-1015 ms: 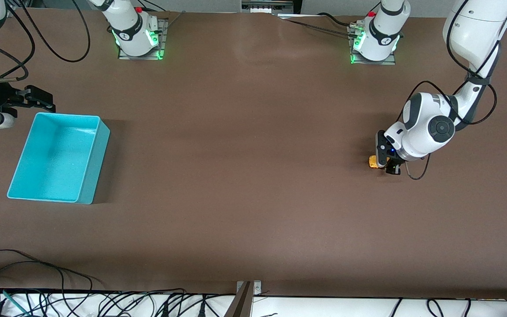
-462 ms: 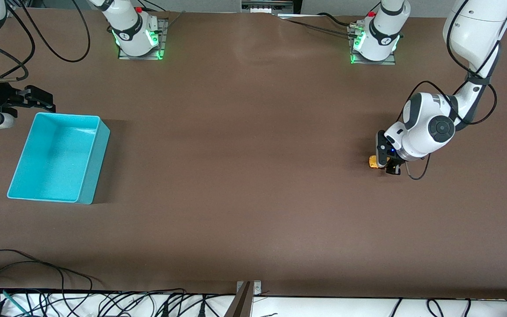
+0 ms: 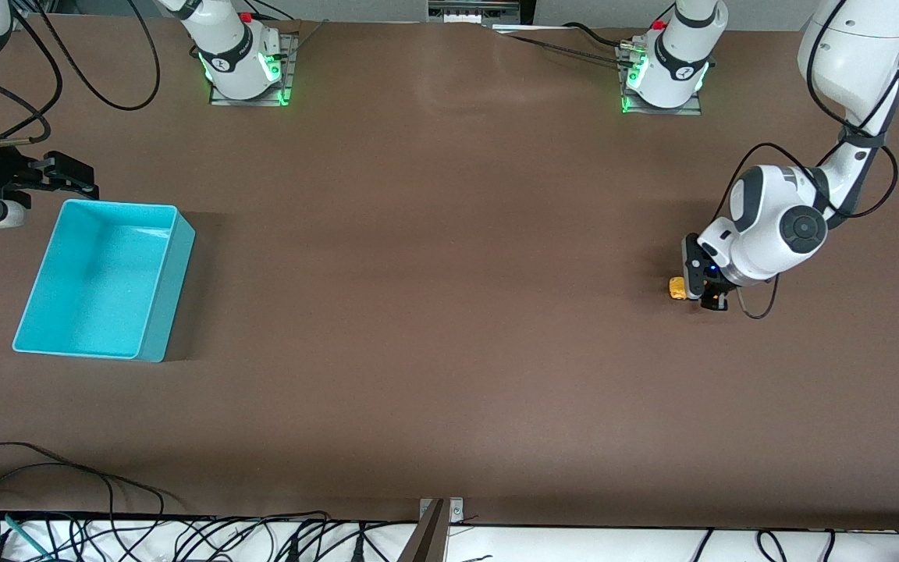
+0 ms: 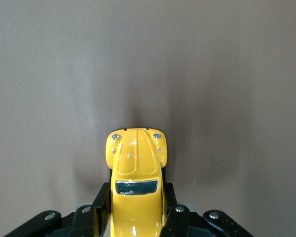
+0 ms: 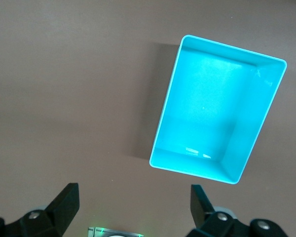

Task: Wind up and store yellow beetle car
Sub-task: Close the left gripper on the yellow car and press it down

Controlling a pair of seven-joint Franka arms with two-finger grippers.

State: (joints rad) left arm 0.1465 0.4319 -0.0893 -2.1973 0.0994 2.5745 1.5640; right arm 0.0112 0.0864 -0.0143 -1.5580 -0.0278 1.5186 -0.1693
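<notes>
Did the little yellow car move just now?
Yes. The yellow beetle car, gripped in the left claw, slid toward the left arm's end, away from the turquoise bin.

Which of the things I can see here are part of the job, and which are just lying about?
Part of the job:
- yellow beetle car, gripped by the left gripper at the table
- turquoise bin, empty, toward the right arm's end
- right gripper, open, waiting beside the bin

Just lying about:
- cables along the table's near edge
</notes>
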